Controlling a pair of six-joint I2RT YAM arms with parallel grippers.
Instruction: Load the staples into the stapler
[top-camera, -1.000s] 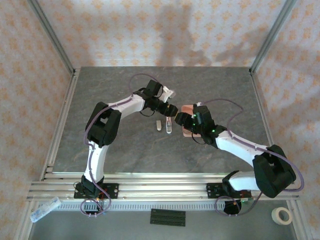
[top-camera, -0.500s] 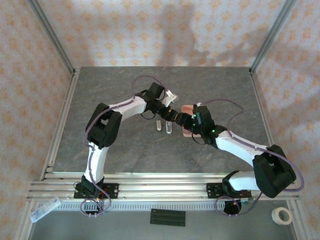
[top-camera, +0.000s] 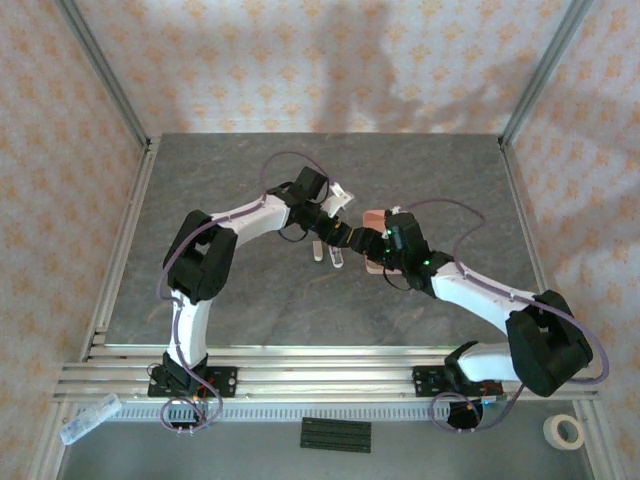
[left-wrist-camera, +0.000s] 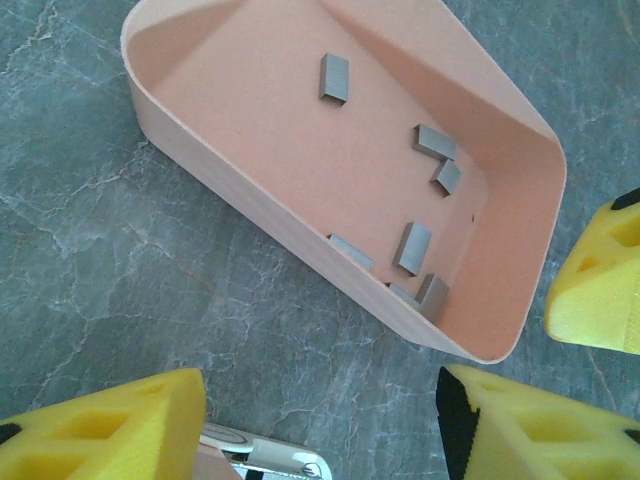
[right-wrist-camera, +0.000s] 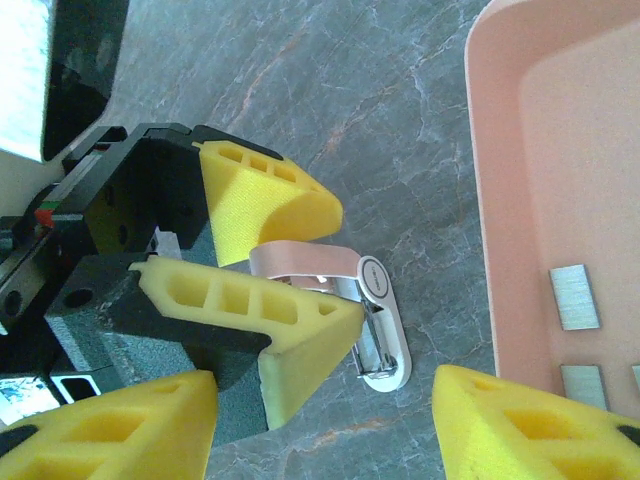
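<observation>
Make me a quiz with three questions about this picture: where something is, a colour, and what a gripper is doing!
1. Where are the staples? A on the table; B in the pink tray; C in a gripper.
2. What colour are the right gripper's pads? A yellow; B blue; C green.
3. Its jaws are: A shut on a staple; B shut on the tray; C open, empty.
Answers: B, the grey blocks lie inside the tray; A, both pads show yellow; C, the pads stand apart with nothing held between.
</observation>
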